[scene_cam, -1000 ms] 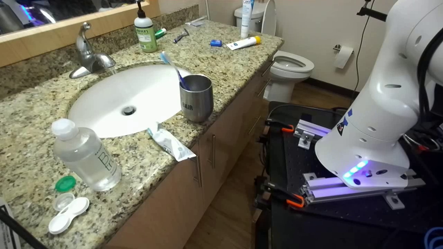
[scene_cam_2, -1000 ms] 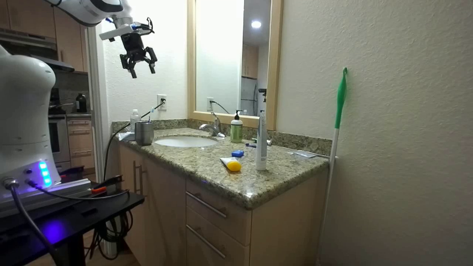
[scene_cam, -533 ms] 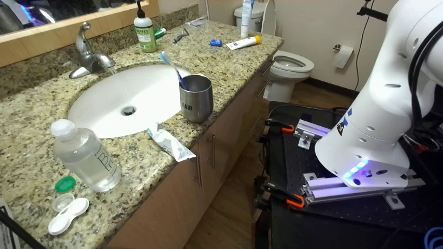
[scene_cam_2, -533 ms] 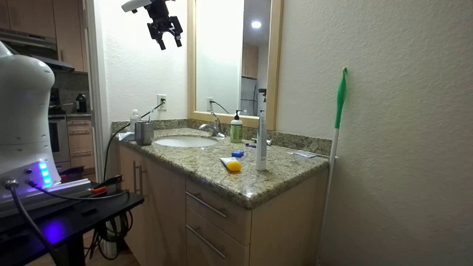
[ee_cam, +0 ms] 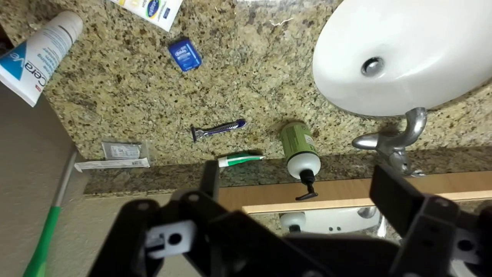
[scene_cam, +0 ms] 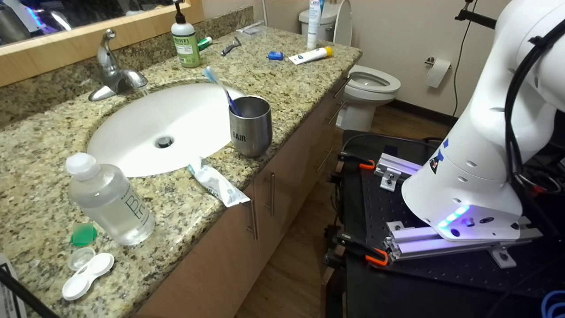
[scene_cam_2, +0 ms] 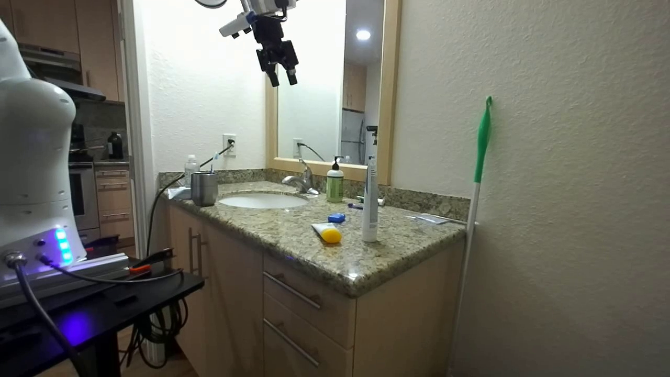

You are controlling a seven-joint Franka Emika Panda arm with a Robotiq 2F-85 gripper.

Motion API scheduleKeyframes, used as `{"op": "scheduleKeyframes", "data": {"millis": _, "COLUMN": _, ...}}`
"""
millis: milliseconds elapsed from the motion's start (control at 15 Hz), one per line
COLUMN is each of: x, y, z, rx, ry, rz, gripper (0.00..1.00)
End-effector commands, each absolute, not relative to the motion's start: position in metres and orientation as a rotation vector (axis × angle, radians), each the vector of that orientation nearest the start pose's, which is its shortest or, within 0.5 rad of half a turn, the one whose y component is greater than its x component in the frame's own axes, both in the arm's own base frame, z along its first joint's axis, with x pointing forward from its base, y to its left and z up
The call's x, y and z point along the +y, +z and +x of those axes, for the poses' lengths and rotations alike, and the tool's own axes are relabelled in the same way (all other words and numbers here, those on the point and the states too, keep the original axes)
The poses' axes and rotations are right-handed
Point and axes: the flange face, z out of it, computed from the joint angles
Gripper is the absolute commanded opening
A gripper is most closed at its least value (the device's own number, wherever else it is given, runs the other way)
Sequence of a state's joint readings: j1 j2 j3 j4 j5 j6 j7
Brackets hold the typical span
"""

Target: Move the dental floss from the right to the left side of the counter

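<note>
Right of the sink in an exterior view, well apart from it, the floss lies on the worktop. My fingers are spread apart, hanging well higher than the sink. Same side of the sink, I see the yellow-capped tube, upright tube, razor and soap, soap nearest to it. Just in front of the sink stands the cup, brush leaning inside. Behind the sink, faucet, water running in.

Blue dental floss on the counter, just beside a Cetaphil tube; gripper, jaws apart
</note>
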State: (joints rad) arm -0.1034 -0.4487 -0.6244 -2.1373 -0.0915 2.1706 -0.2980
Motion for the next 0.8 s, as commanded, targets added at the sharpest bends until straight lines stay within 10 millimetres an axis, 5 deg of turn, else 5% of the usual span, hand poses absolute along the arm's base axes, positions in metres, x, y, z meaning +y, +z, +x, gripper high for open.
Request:
{"op": "scheduleKeyframes", "data": {"millis": 0, "x": -0.355, "y": 0.595, "z": 0.325, "rx": 0.612, "ry": -0.703, "rz": -3.044, "gripper": 1.00}}
{"op": "scheduleKeyframes", "data": {"millis": 200, "x": -0.389, "y": 0.556, "z": 0.353, "rx": 0.679, "ry": -0.480, "rz": -3.152, "gripper": 1.00}}
{"op": "scheduleKeyframes", "data": {"millis": 533, "x": -0.439, "y": 0.484, "z": 0.372, "rx": 0.649, "ry": -0.093, "rz": -3.195, "gripper": 1.00}}
{"op": "scheduleKeyframes", "data": {"millis": 733, "x": -0.460, "y": 0.441, "z": 0.395, "rx": 0.595, "ry": -0.013, "rz": -3.150, "gripper": 1.00}}
